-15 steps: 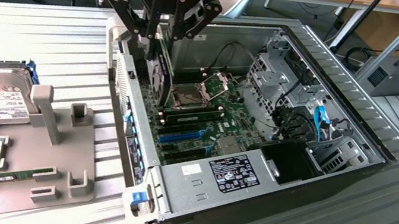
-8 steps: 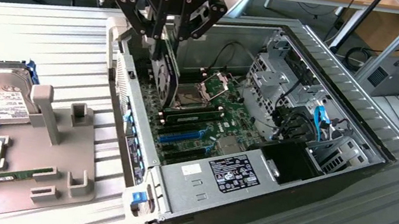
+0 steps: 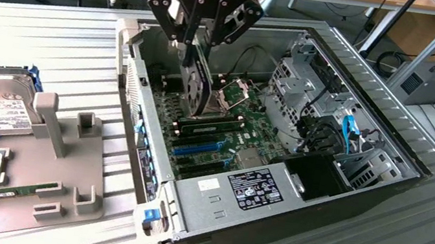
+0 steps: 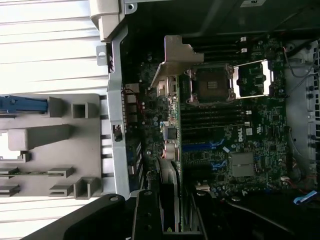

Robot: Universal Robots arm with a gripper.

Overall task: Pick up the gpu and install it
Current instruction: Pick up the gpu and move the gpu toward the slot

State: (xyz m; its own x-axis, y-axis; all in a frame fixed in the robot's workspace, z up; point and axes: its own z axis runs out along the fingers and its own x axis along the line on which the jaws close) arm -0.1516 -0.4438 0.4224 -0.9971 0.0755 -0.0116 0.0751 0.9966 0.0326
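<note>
Beneath the gripper (image 3: 199, 46), inside the computer case (image 3: 383, 181): gpu (image 3: 197, 89), being gripped edge-down between its fingers, hanging just above the motherboard (image 3: 231, 121), presumably so its connector edge is facing the slots.

Reaching down from the upper edge of the exterior view, with the black wrist housing cut off by the frame. Pointing the gripper (image 3: 199, 42) close to straight down. Spreading both linkage fingers (image 3: 169, 16) outward at the knuckles and drawing the tips inward toward each other. Clamping the gpu (image 3: 197, 86) by its upper edge between the pads, carrying it on edge and hanging below the tips. Showing dark finger links (image 4: 146, 215) to either side of the card in the wrist view. Standing partly closed, stopped by the thickness of the card.
</note>
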